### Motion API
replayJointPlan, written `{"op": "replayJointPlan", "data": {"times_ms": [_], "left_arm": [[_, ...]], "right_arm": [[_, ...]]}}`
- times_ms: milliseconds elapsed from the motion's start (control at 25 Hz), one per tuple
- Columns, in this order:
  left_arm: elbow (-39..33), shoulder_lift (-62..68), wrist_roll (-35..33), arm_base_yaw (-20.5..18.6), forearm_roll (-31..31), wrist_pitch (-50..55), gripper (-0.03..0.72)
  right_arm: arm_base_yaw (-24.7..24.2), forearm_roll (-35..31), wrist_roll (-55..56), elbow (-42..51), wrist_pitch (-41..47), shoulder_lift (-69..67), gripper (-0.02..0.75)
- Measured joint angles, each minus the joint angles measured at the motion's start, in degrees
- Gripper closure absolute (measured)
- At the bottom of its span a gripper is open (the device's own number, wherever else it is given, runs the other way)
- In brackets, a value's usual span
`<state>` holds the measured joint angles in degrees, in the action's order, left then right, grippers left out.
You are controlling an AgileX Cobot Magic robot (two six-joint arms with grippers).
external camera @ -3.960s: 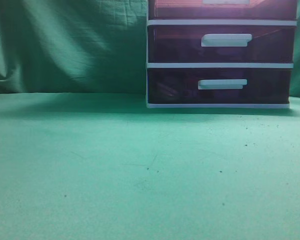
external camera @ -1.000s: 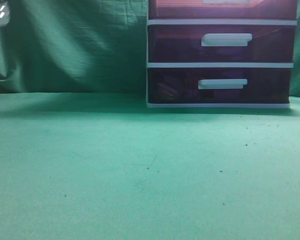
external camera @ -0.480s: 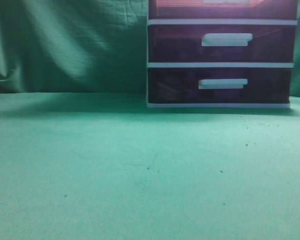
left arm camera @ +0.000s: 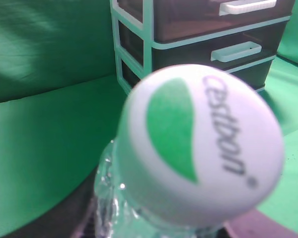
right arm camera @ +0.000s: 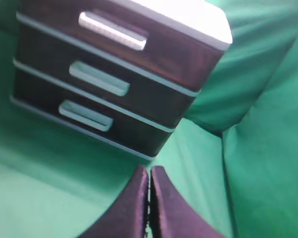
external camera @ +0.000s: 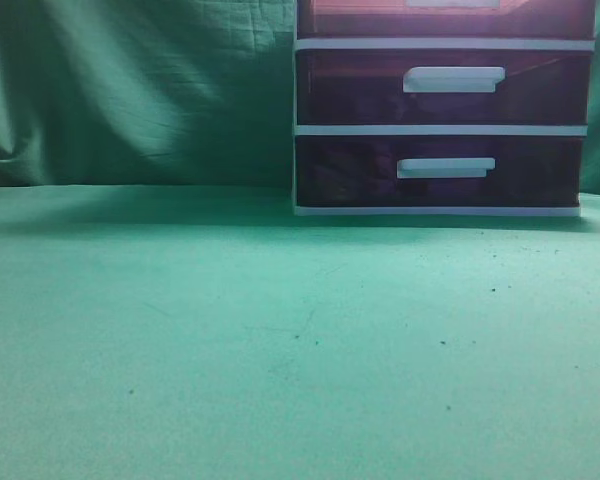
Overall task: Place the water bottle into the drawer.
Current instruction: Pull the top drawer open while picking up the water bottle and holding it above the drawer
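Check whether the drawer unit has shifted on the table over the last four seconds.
No. In the exterior view the drawer unit sits where it did: its white base edge meets the green table at the same place, and its handles line up as before.

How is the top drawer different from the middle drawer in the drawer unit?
In the right wrist view, the top drawer sits directly under the unit's white top, while the middle drawer lies between two white frame bars. In the exterior view, the top drawer looks lighter and reddish-pink and is cut off by the frame edge; the middle drawer is darker purple and fully visible. Both appear shut, and each has a white handle.
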<state>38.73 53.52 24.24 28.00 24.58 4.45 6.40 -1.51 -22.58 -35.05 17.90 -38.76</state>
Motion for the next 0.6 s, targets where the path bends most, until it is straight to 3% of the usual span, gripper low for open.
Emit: {"op": "replayJointPlan", "data": {"times_ms": [160,320,360,440,600], "left_arm": [[0.0,0.0,0.1,0.0,0.0,0.1,0.395],[0.0,0.0,0.1,0.0,0.0,0.1,0.395],[0.0,0.0,0.1,0.0,0.0,0.1,0.395],[0.0,0.0,0.1,0.0,0.0,0.1,0.395],[0.0,0.0,0.1,0.0,0.0,0.2,0.395]], "right_arm": [[0.0,0.2,-15.6,-6.7,-0.1,-10.6,0.738],[0.0,0.4,-33.4,-12.3,-6.5,-20.4,0.738],[0.0,0.4,-35.3,-12.9,-9.3,-22.4,0.688],[0.0,0.4,-37.6,-13.6,-17.3,-26.8,0.688],[0.0,2.6,-40.1,-14.6,-30.9,-34.7,0.54]]}}
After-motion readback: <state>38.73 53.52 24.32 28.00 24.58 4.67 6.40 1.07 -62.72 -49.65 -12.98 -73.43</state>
